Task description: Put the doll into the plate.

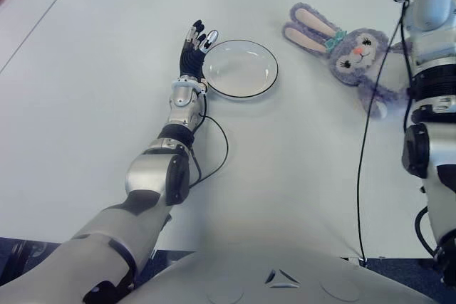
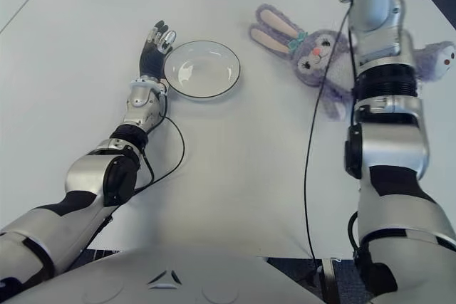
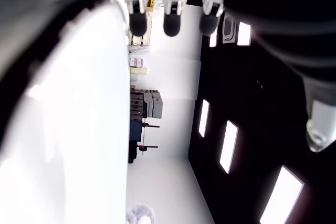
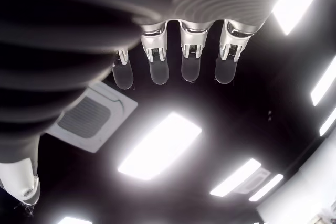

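Left hand: extended flat over the white table, set just beside the plate's left rim; whether it touched the rim could not be told. Fingers straight and loosely spread in its own wrist view, holding nothing. Forearm ran from the near table edge straight toward the plate.

Right hand: raised well above the table, palm turned toward the ceiling; its wrist view showed only ceiling lights and a vent beyond four straight, parted fingers. Empty. Neither eye view showed the hand itself; only the right forearm appeared, standing upright at the table's right side and crossing in front of part of the doll.

Doll: purple plush rabbit with long pink-lined ears, lying face up on the table, to the right of the plate and apart from it. Not grasped by either hand.

Plate: white, dark-rimmed, held nothing.

Task status, judged: not begun in effect. Doll not yet picked up, plate still unfilled. Remaining: lower the right hand to the doll, close on it, carry it left and release it onto the plate.
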Tool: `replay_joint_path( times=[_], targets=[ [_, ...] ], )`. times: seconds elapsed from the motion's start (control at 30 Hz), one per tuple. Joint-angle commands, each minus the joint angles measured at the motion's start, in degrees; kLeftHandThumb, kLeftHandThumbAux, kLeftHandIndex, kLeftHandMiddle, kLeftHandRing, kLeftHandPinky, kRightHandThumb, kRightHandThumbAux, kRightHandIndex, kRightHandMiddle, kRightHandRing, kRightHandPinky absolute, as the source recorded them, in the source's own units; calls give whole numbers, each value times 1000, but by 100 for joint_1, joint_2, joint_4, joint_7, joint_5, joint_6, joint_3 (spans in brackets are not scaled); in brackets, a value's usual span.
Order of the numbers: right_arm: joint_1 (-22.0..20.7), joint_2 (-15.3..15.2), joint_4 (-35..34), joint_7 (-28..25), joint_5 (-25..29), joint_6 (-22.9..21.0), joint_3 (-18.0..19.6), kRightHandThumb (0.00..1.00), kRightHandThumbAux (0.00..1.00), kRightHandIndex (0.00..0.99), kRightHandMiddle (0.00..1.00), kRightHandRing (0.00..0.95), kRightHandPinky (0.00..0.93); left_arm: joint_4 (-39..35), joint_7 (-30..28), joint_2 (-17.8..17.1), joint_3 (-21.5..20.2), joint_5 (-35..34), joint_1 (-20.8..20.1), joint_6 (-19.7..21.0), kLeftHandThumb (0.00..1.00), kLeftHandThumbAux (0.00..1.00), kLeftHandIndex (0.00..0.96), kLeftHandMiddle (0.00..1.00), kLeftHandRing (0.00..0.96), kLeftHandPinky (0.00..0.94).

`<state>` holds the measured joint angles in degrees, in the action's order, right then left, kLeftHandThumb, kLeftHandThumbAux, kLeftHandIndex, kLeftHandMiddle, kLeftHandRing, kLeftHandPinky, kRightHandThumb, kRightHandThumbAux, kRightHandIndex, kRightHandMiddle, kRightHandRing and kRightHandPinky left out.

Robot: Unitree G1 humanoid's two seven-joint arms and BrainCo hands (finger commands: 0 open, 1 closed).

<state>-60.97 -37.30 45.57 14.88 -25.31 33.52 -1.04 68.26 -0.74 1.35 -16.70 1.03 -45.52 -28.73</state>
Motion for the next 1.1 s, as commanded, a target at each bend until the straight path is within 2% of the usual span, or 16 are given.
replay_joint_path(
  times=[0.03,0.13,0.3,0.6,0.87,1.0,1.1],
  targets=[
    [187,-801,790,-388,-93,-411,3,144,590,92,0,0,3,961,123,244,64,79,1487,861,0,483,0,0,0,5],
    [316,-1153,1159,-371,-367,-611,-180,106,573,85,0,0,1,961,112,233,87,110,1493,847,0,479,0,0,0,5],
    [464,-1481,1595,-375,-579,-685,-400,83,567,79,0,0,0,960,102,218,94,115,1483,873,0,471,0,0,0,5],
    [1110,-2164,1910,-357,-831,-450,-722,63,568,84,0,0,0,959,129,186,114,144,1488,890,0,464,0,0,0,2],
    [1268,-2305,2140,-390,-721,-461,-762,72,575,110,0,0,7,955,120,154,127,177,1510,862,0,459,0,0,0,0],
    [1345,-2351,2214,-372,-708,-453,-803,87,588,127,0,0,63,953,106,144,133,196,1516,847,0,453,0,0,0,0],
    [1524,-2413,2211,-275,-734,-384,-846,75,589,136,0,0,73,951,80,139,132,203,1522,842,0,448,0,0,0,0]
  ],
)
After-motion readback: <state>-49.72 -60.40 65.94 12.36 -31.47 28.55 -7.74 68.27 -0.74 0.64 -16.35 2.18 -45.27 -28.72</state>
